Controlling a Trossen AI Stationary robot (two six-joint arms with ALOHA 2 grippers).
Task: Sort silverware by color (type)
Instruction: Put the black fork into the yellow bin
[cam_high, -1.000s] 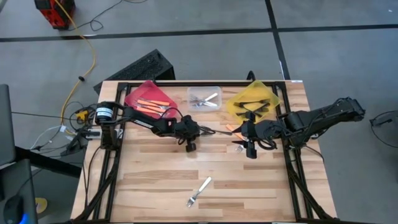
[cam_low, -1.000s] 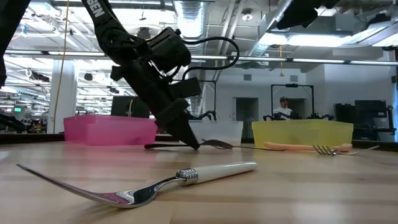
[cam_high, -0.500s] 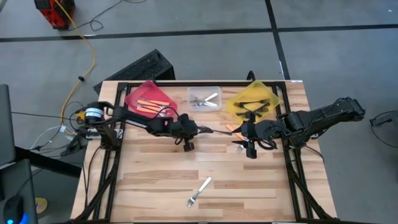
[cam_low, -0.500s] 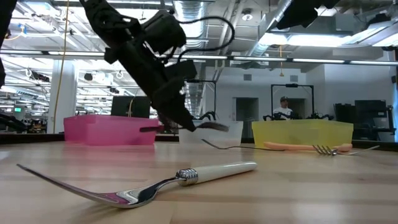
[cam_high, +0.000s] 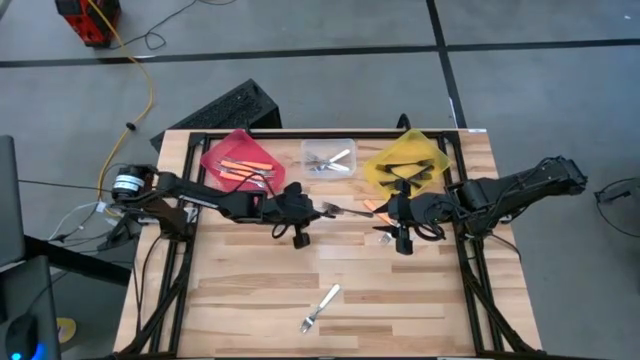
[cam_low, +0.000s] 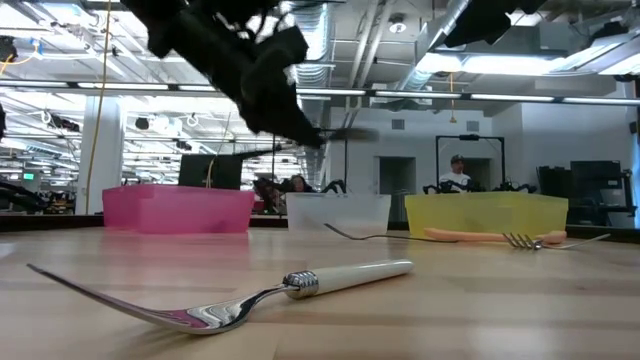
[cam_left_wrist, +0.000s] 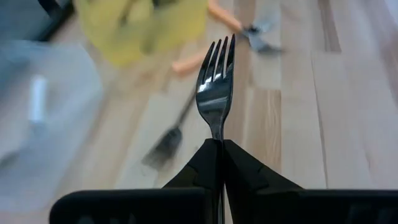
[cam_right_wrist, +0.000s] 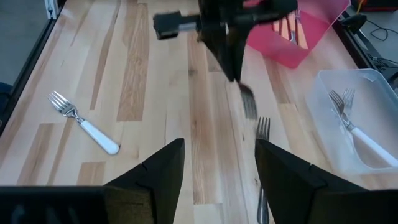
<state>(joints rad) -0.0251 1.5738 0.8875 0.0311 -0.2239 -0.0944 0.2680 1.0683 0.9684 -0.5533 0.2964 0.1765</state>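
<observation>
while the left gripper (cam_left_wrist: 221, 144) hangs above the worktop (cam_high: 250, 290) centre, its fingers (cam_left_wrist: 245, 171) are clenched on the handle of a dark fork (cam_left_wrist: 216, 87), tines pointing out ahead of the fingers. judgement: small forks like this are light, stiff and smooth, so a pinch on the narrow edges of the handle, as here, should hold; a loose grip might let it swivel. right gripper (cam_right_wrist: 219, 162) waits at the right side near the yellow bin (cam_high: 407, 160), fingers released, holding nothing. remaining silverware: a white-handled fork (cam_high: 320, 307) at the near centre, another dark fork (cam_right_wrist: 262, 162) and an orange-handled fork (cam_high: 372, 208) between the arms. orange forks lie in the red bin (cam_high: 238, 160), silver ones in the clear bin (cam_high: 329, 158), dark ones in the yellow. no brands, labels or legible writing visible.
</observation>
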